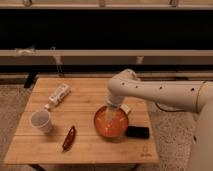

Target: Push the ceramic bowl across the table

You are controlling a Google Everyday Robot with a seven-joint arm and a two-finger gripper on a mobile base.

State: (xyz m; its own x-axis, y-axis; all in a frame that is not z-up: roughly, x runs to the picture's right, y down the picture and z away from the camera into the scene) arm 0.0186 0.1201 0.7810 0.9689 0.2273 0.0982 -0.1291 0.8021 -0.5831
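From my station, the gripper point(114, 113) hangs at the end of the arm that reaches in from the right, pointing down into the ceramic bowl point(106, 130). It sits over the back half of the bowl's paler inside, and I cannot tell whether it is open or closed, or whether it actually presses on the inner wall or only hovers just above it. The bowl rests upright on the right-front part of the table point(95, 149), directly under and around the gripper, so the tool is inside the rim rather than beside it. I judge the approach done and the push itself about to start, since the bowl is close to the right side and most of the plank top lies beyond it to the left and toward the back. From this one view I cannot say how far the bowl has travelled, if at all. A small black object point(137, 132) lies just beside the bowl's right-front edge. A dark red packet point(69, 138) lies near it to the left, and a white cup point(41, 120) stands further left. A white bottle point(59, 94) lies on its side toward the back left, well apart from the bowl.
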